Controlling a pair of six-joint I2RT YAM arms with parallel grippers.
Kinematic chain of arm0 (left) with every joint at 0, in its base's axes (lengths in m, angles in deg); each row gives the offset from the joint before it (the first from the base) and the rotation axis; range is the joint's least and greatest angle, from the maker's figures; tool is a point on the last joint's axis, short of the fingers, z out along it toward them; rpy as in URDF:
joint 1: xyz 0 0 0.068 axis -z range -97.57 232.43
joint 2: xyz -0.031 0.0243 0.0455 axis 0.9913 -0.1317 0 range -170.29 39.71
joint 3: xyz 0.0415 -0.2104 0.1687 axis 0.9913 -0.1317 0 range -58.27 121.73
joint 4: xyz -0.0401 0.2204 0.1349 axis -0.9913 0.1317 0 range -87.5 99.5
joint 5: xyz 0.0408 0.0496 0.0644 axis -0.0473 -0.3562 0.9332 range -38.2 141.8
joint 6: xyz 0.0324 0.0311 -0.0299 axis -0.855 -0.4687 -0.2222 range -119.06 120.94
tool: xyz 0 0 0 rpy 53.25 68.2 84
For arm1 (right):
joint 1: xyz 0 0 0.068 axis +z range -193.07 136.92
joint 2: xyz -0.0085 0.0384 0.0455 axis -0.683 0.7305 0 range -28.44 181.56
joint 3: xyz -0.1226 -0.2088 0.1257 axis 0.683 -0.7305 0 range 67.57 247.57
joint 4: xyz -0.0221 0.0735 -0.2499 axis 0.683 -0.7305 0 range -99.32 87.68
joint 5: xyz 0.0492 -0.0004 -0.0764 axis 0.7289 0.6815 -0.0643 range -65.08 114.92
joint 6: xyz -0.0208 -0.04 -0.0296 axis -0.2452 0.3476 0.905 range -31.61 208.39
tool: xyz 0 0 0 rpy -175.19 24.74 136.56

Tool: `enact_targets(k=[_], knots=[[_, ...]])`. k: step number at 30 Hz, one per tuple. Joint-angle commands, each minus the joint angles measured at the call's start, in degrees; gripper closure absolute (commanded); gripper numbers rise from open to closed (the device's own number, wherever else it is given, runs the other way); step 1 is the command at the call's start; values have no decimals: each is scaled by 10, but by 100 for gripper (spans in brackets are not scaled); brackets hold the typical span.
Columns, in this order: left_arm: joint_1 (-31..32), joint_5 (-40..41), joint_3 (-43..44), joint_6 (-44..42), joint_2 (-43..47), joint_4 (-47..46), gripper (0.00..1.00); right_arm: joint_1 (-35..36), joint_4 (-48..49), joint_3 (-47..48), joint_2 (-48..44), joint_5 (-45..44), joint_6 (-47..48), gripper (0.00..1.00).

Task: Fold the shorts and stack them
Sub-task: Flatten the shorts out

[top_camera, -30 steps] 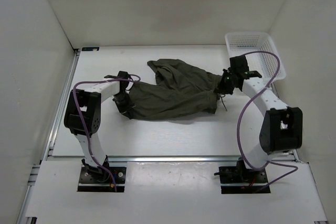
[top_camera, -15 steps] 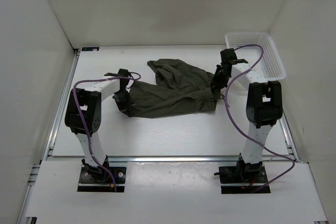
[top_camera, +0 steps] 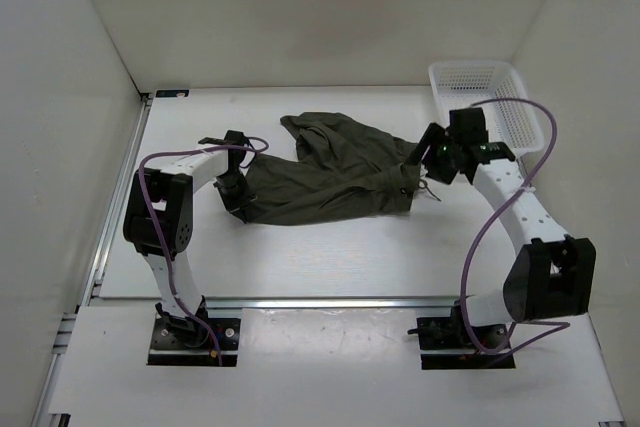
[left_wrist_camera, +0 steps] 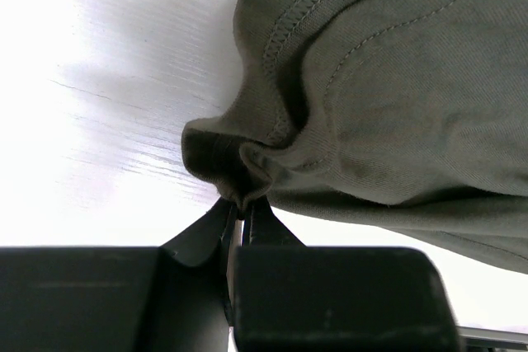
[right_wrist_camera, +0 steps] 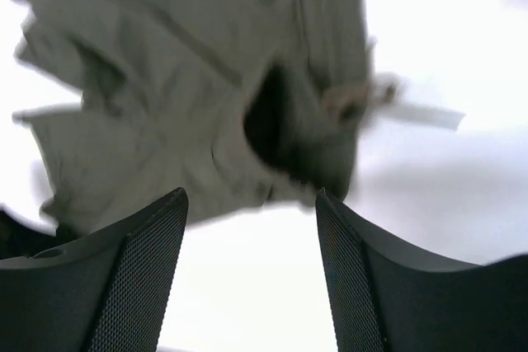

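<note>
The shorts (top_camera: pixel 330 179) lie crumpled across the middle of the table (top_camera: pixel 330 257). The left gripper (left_wrist_camera: pixel 242 210) is pinched shut on a fold of hem, apparently anchoring that end for spreading. At the waistband end the right gripper (right_wrist_camera: pixel 249 197) hovers with fingers apart, holding nothing, seemingly lining up a grasp.

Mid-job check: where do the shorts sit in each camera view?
Top external: shorts mid-table, between both arms.
Left wrist: shorts upper right, a fold pinched by the left end effector.
Right wrist: shorts upper left and centre, blurred, beyond the open right end effector.
Shared landmark: white table.
</note>
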Motion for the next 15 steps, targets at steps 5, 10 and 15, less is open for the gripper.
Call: enact_targets(k=[5, 10, 15], knots=[[5, 10, 22, -7, 8, 2, 90, 57, 78, -118, -12, 100, -110, 16], [5, 10, 22, -7, 3, 2, 90, 81, 96, -94, 35, 78, -138, 11], [10, 15, 22, -12, 8, 7, 90, 81, 117, -75, 98, 54, -151, 11]])
